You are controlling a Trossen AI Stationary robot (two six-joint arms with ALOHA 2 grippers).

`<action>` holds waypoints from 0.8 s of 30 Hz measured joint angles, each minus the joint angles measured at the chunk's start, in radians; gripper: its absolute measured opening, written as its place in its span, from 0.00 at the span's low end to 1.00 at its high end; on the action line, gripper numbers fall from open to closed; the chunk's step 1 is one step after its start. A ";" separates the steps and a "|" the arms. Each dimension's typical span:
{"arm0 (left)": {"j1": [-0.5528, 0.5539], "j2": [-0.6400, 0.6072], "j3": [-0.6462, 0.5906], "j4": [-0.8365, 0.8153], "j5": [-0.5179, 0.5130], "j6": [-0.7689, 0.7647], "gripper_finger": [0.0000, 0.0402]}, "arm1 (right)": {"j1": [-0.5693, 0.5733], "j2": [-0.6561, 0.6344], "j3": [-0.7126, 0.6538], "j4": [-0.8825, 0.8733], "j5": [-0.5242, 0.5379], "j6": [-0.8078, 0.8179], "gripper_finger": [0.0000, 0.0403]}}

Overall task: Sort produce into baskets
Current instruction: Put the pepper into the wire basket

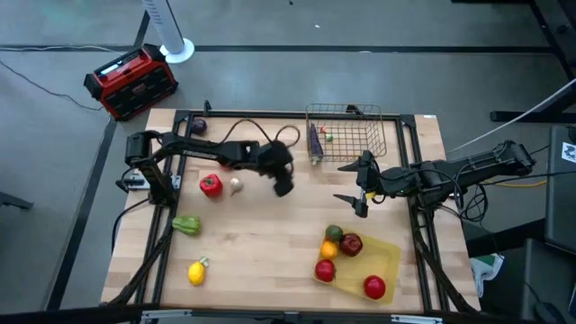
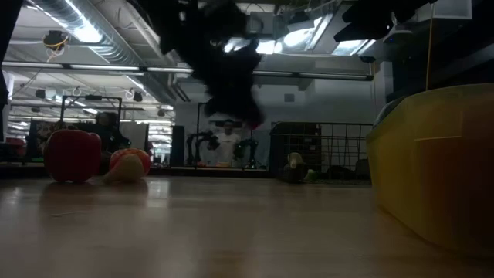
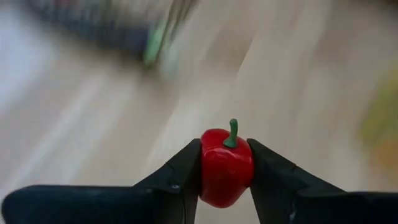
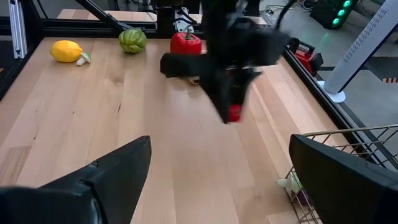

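Note:
My left gripper (image 1: 283, 186) hangs over the table's middle, shut on a small red pepper (image 3: 226, 167) with a green stem. It also shows in the right wrist view (image 4: 234, 112). My right gripper (image 1: 353, 183) is open and empty, to the right of the left one and near the wire basket (image 1: 346, 135). The yellow tray (image 1: 389, 256) at the near right holds red apples (image 1: 351, 244), an orange and a green piece. A larger red pepper (image 1: 211, 185), a mushroom (image 1: 236, 186), a green pepper (image 1: 186, 225), a lemon (image 1: 196, 271) and a purple eggplant (image 1: 199, 126) lie on the table's left half. My left gripper pinches the small red pepper by its two opposite sides (image 3: 206, 163) between the two fingers (image 3: 180, 174). The green stem (image 3: 232, 132) points away from the wrist. The fingers point down at a slant, and the pepper is lifted clear of the table.
The wire basket holds a few small pieces (image 1: 317, 144). A red-and-black box (image 1: 130, 81) stands on the floor beyond the table's far left corner. Bare wood lies between my left gripper and the near edge (image 1: 261, 261).

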 joint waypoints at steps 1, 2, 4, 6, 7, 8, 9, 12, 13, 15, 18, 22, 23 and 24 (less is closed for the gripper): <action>0.003 0.000 0.002 0.082 -0.001 0.012 0.28 | 0.000 0.000 0.000 0.000 0.000 0.000 0.93; 0.006 0.000 0.003 0.168 -0.010 0.022 0.27 | 0.000 0.000 0.000 0.000 0.000 0.000 0.93; 0.014 0.005 0.003 0.331 -0.042 0.050 0.26 | 0.000 0.000 0.000 0.000 0.000 0.000 0.93; 0.022 0.018 0.003 0.475 -0.081 0.087 0.26 | 0.000 0.000 0.000 0.000 0.000 0.000 0.93; 0.027 0.029 0.003 0.539 -0.096 0.105 0.26 | 0.000 0.000 0.000 0.000 0.000 0.000 0.93; 0.033 0.040 0.003 0.592 -0.104 0.122 0.26 | 0.000 0.000 0.000 0.001 0.000 0.000 0.93; 0.039 0.056 0.003 0.642 -0.108 0.133 0.26 | 0.000 0.000 0.000 0.000 0.000 0.000 0.93; 0.058 0.105 0.004 0.786 -0.113 0.146 0.28 | 0.000 0.000 0.000 -0.001 0.000 0.000 0.93; 0.064 0.122 0.008 0.820 -0.114 0.146 0.28 | 0.000 0.000 0.000 0.000 0.000 0.000 0.93; 0.081 0.161 0.025 0.852 -0.114 0.147 0.28 | 0.000 0.000 0.000 0.000 0.000 0.000 0.93; 0.111 0.213 0.058 0.860 -0.115 0.148 0.28 | 0.000 0.000 0.000 0.000 0.000 0.000 0.93; 0.150 0.279 0.101 0.863 -0.116 0.147 0.28 | 0.000 0.000 0.000 0.000 0.000 0.000 0.93; 0.158 0.293 0.107 0.861 -0.116 0.147 0.28 | 0.000 0.000 0.000 -0.001 0.000 0.000 0.93; 0.166 0.306 0.113 0.861 -0.116 0.147 0.28 | 0.000 0.000 0.000 -0.001 0.000 0.000 0.93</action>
